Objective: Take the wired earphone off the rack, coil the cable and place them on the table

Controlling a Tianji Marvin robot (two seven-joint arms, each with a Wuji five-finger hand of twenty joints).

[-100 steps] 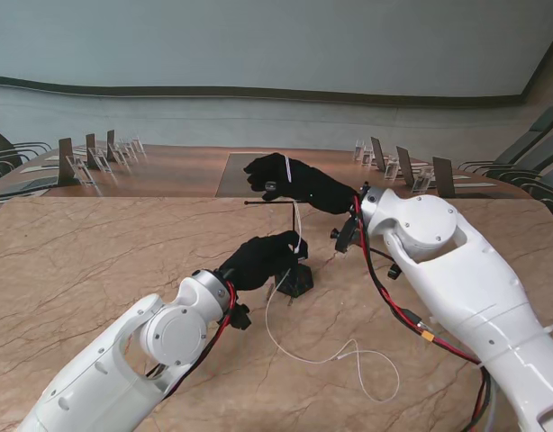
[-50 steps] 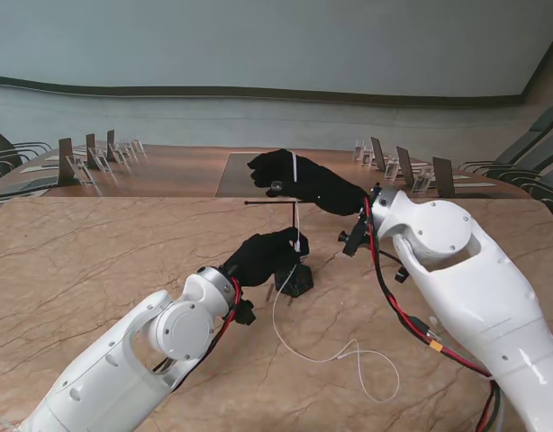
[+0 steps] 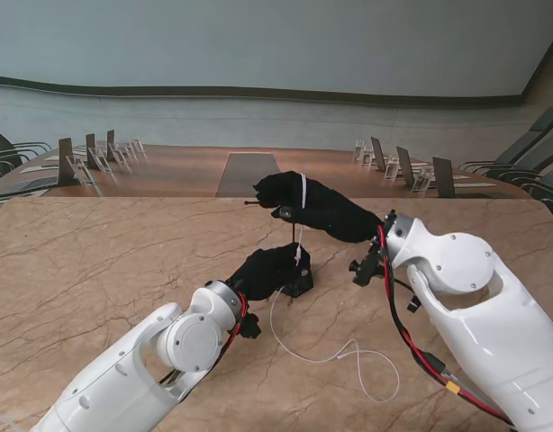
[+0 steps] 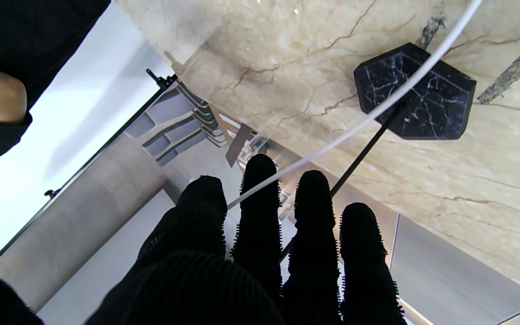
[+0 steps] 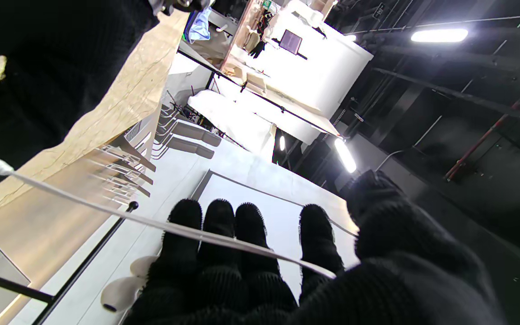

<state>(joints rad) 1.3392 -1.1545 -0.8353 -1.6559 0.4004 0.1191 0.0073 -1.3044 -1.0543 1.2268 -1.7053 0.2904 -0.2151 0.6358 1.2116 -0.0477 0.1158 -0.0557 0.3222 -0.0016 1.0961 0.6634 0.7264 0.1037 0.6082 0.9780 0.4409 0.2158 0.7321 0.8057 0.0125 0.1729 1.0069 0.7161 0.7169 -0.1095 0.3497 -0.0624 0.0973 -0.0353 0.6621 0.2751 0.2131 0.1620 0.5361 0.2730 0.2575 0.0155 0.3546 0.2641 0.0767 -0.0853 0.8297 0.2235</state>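
The thin black rack (image 3: 295, 236) stands mid-table on a dark marble base (image 3: 300, 284), also seen as the base (image 4: 415, 92). My right hand (image 3: 317, 205), in a black glove, is at the rack's crossbar (image 3: 257, 202), part open with the white earphone cable (image 3: 303, 189). The cable (image 5: 197, 234) lies across its fingers, and a white earbud (image 5: 122, 289) hangs beside them. My left hand (image 3: 269, 270) sits by the post just above the base, pinching the cable (image 4: 377, 113) between thumb (image 4: 201, 203) and index finger (image 4: 260, 180). The rest of the cable (image 3: 335, 356) trails loosely on the table.
The marble table (image 3: 96, 261) stretches wide to my left. A second table behind carries rows of name stands (image 3: 96, 153) and more stands (image 3: 403, 166). Chairs (image 3: 520, 157) stand at the far right.
My right hand has drawn nearer to me and to the right with the cable, staying at about the same height. The left hand has slid slightly right, toward the rack base.
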